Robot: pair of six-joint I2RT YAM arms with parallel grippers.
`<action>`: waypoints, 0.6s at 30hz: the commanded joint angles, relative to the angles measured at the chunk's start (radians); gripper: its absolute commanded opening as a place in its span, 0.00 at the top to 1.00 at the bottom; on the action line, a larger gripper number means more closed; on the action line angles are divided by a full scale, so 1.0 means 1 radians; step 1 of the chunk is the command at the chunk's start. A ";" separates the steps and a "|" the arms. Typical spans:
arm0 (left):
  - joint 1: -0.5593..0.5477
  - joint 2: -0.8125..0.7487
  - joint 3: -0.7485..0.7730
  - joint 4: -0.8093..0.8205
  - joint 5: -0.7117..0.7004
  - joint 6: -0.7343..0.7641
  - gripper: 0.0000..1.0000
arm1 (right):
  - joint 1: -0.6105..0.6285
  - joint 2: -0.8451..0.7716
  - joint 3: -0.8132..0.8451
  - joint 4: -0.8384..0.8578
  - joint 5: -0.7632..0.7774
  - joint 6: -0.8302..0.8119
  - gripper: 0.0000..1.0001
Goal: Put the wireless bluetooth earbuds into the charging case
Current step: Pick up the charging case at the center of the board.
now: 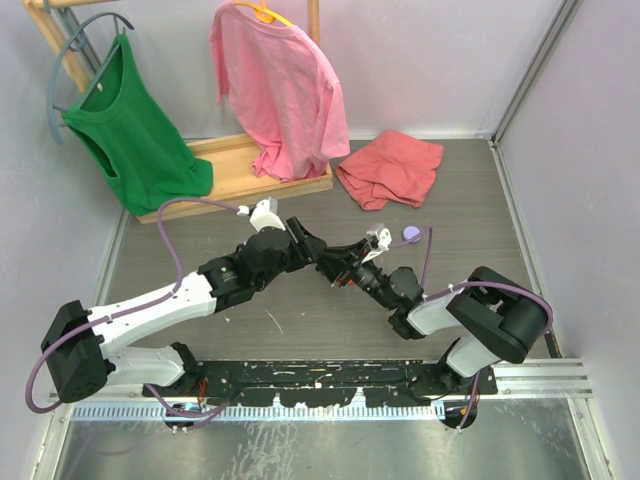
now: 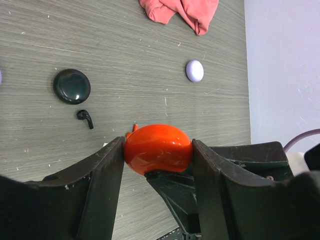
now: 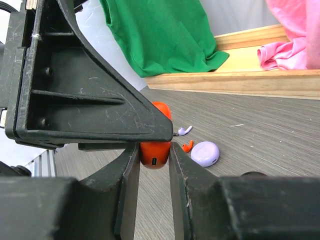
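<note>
A glossy orange charging case (image 2: 158,148) hangs above the grey table, between my two grippers. My left gripper (image 2: 158,152) is opening at its broad sides. My right gripper (image 3: 154,156) is shut on its narrow end, with the charging port (image 3: 154,161) facing that camera. The two grippers meet mid-table (image 1: 335,268). On the table below lie an orange earbud (image 3: 187,146), a lavender earbud (image 3: 185,131) and a black earbud (image 2: 85,118). A lavender case (image 3: 205,153) and a black round case (image 2: 72,86) rest closed nearby. The orange case's lid is closed.
A crumpled red cloth (image 1: 390,168) lies at the back right of the table. A wooden rack (image 1: 245,170) at the back left holds a green shirt (image 1: 135,135) and a pink shirt (image 1: 280,85). Walls close in the right side (image 1: 590,180).
</note>
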 commanded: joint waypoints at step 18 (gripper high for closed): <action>0.190 -0.353 -0.156 0.188 0.335 0.369 0.18 | -0.050 -0.076 0.013 0.179 -0.179 0.091 0.96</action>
